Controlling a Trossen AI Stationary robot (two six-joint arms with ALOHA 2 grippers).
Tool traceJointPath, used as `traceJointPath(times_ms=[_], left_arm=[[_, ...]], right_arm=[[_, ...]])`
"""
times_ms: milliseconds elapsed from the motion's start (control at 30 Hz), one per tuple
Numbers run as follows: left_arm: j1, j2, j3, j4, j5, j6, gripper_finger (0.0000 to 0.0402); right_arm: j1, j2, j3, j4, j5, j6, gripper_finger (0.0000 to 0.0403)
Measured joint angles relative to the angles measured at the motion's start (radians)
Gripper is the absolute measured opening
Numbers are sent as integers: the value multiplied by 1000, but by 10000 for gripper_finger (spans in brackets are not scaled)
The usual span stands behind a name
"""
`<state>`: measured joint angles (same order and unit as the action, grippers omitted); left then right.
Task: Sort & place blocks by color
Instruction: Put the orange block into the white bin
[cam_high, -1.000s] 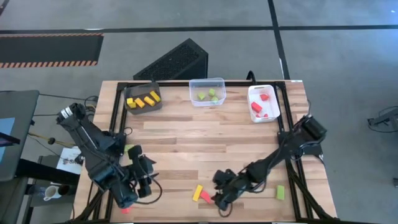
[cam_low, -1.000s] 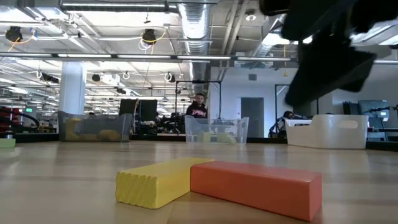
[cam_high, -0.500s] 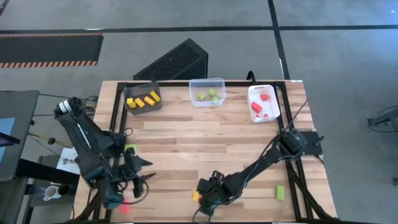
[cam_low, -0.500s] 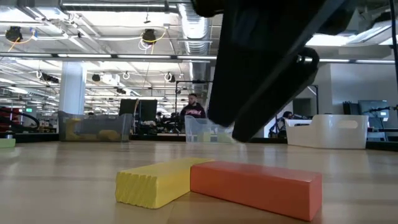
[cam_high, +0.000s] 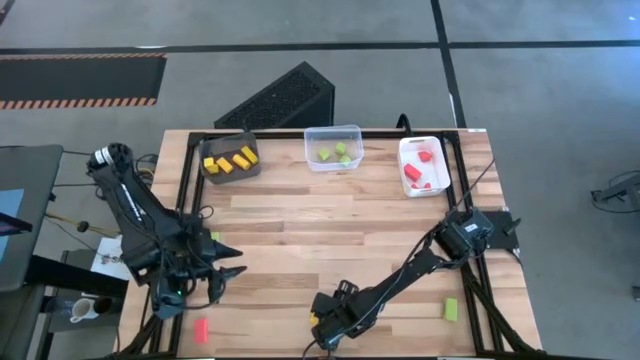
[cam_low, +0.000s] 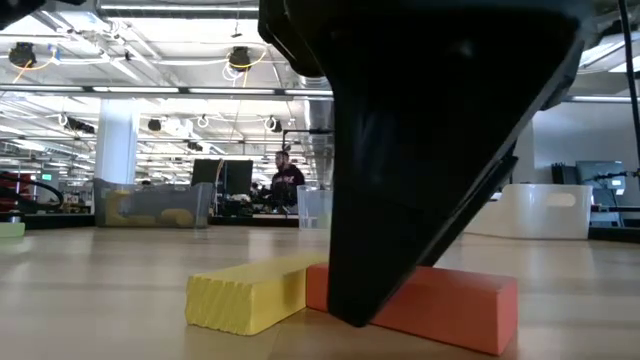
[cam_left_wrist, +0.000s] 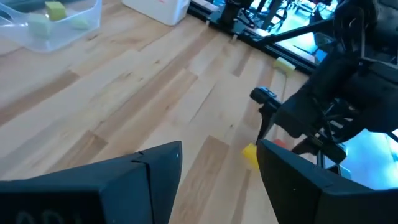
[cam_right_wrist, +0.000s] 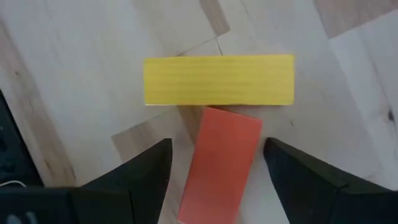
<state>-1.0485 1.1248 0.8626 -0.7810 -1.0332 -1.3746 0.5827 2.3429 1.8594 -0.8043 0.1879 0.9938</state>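
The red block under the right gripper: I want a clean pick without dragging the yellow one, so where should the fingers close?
Grip the red block across its two long sides, coming straight down. One short end butts against the yellow block, so only the long sides are free, and the open right gripper straddles them.

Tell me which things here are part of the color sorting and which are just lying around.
Part of the job:
red block between the open right gripper fingers
yellow block touching it
green block near the right edge
red block by the left gripper
grey bin, clear bin, white bin

Lying about:
black case behind the table
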Motion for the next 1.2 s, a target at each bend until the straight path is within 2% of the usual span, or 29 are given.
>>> traceJointPath(times_ms=[100, 167, 367, 400, 633, 767, 867, 933, 967, 1100, 1167, 1200], left_arm=[[0, 0, -3, 29, 0, 18, 193], [0, -2, -3, 57, 0, 50, 193], [-23, -9, -3, 104, -37, 85, 193], [-30, -10, -3, 104, -59, 75, 193], [-47, -10, -3, 108, -198, -64, 193], [-25, -10, -3, 129, -208, -170, 193], [2, -10, -3, 190, -184, -156, 193], [35, -11, -3, 259, -136, -74, 193], [61, -13, -3, 300, -71, -14, 193], [222, -22, -3, 527, 331, 300, 193], [292, -21, -3, 683, 465, 470, 193], [328, -21, -2, 760, 497, 534, 193]], right_arm=[[-1, -1, -1, -17, 5, 0, 269], [-1, -1, -1, -26, 4, 0, 244], [-4, -16, -2, -30, -31, -24, 112], [-8, -21, -3, -34, -52, -37, 103], [-38, -176, -4, -114, -51, -135, 103], [-64, -283, -6, -143, 50, -215, 103], [-84, -380, -4, -102, 131, -328, 103], [-99, -427, -3, -58, 153, -433, 103], [-108, -446, -4, -35, 151, -486, 103], [-140, -530, -5, 15, 152, -637, 103], [-156, -561, -3, 15, 155, -685, 103], [-163, -571, -3, 13, 156, -707, 103]])
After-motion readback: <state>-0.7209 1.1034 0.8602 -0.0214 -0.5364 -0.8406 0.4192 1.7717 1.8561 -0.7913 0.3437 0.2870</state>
